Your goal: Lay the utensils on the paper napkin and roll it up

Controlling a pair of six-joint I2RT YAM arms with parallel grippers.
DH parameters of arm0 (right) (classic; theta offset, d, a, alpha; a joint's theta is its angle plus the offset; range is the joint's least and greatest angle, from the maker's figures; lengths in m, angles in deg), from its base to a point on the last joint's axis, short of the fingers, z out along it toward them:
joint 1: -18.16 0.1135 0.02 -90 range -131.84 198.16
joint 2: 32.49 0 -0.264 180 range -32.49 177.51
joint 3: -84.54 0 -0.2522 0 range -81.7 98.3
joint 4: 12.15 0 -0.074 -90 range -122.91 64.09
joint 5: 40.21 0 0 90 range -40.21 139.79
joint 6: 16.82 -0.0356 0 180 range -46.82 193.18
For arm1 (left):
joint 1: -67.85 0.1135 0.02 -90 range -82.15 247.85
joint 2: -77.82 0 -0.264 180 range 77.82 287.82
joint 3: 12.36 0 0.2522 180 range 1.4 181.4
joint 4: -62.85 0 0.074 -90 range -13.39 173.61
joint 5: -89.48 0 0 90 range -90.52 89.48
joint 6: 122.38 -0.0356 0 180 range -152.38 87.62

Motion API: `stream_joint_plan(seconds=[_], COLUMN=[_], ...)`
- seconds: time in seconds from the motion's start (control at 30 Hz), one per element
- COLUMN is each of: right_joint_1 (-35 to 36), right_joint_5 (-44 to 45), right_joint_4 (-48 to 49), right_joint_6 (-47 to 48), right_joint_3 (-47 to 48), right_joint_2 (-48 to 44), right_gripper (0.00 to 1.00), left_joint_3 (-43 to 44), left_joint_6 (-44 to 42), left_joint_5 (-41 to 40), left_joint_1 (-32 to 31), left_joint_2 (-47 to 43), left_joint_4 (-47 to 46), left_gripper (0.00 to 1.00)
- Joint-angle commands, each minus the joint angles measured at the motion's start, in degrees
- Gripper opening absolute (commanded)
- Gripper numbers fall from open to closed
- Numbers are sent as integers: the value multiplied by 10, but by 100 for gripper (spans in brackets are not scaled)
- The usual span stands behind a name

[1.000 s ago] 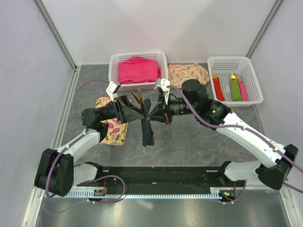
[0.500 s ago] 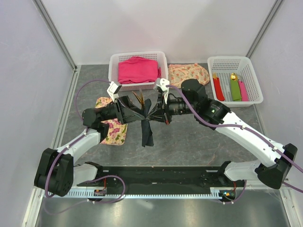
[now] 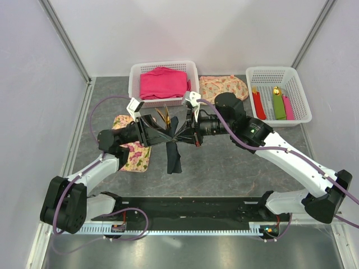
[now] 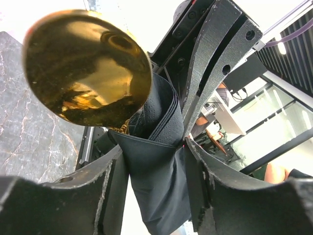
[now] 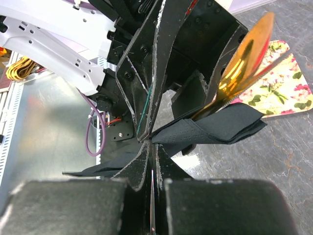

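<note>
Both grippers meet in mid-air over the table's middle. The paper napkin [image 3: 174,157] is a black sheet bunched between them, its tail hanging down. Gold heads of the utensils [image 3: 163,115] stick out of it toward the back. My left gripper [image 3: 161,134] has its fingers closed around the bundle; up close the napkin [image 4: 156,171] spans from one pad to the other, with a gold spoon bowl [image 4: 88,68] above. My right gripper [image 3: 180,134] is shut on a thin edge of the napkin [image 5: 215,129], beside a gold utensil head [image 5: 244,58].
A floral mat [image 3: 134,154] lies on the table under the left arm. At the back stand a white basket [image 3: 136,75] holding a pink cloth, a floral cloth [image 3: 223,87], and a right-hand basket [image 3: 277,75] with red, green and pink rolls.
The two grippers stay pressed together in the same spot. The gold utensil heads have barely moved, and the napkin's hanging tail has swung a little.
</note>
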Motion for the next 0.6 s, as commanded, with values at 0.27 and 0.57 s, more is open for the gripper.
stream_joint_plan(seconds=[0.27,0.57], right_joint_1=[1,1], right_joint_5=[22,51], right_joint_4=[32,28], right_joint_6=[10,14], right_joint_3=[5,-11], right_joint_2=[-21,-25], right_gripper=[0,0], left_joint_3=[2,7], left_joint_6=[31,46], left_joint_5=[-17,-26], left_joint_1=[7,8], left_joint_2=[-13,-23], left_joint_4=[-201,-201], left_gripper=[39,21])
